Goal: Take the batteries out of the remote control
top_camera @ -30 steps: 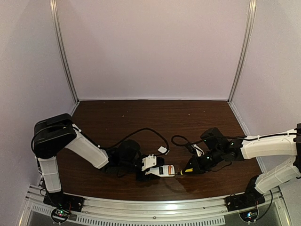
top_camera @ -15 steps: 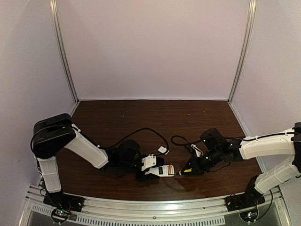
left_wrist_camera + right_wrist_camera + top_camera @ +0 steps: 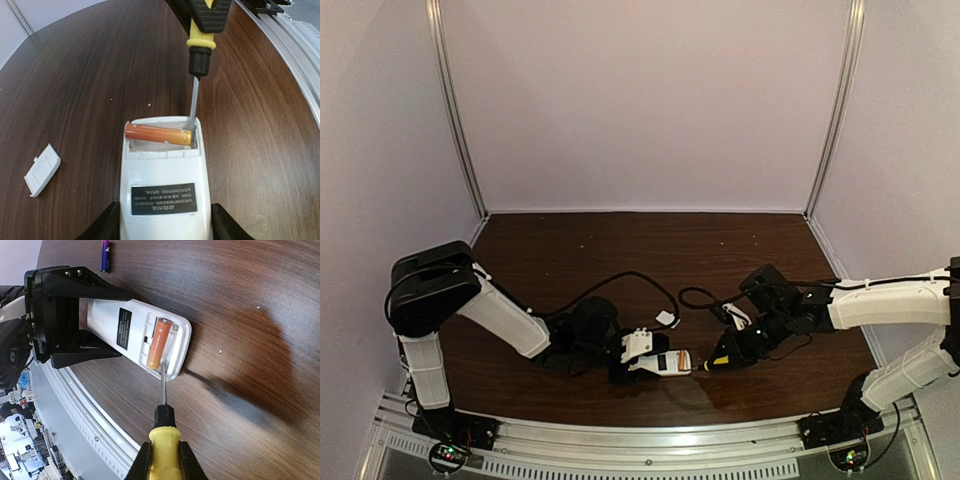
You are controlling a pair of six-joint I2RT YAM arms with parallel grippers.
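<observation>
My left gripper [image 3: 164,226] is shut on the white remote control [image 3: 162,185], which lies back up on the table with its battery bay open. One orange battery [image 3: 157,134] sits across the bay. My right gripper [image 3: 165,460] is shut on the yellow-handled screwdriver [image 3: 165,437]. The screwdriver's metal tip touches the bay at one end of the orange battery [image 3: 159,342]. A blue-purple battery [image 3: 105,255] lies loose on the table beyond the remote [image 3: 120,325]. In the top view the remote [image 3: 660,362] and screwdriver [image 3: 720,360] meet near the front middle.
The small white lid piece [image 3: 42,169] lies on the dark wood table left of the remote; in the top view the lid piece [image 3: 666,319] is just behind it. Black cables [image 3: 620,280] loop over the table behind the grippers. A metal rail [image 3: 640,445] runs along the near edge.
My right arm's wrist has shifted slightly back and left, with the screwdriver tip staying at the remote's end. The left arm and remote have not moved.
</observation>
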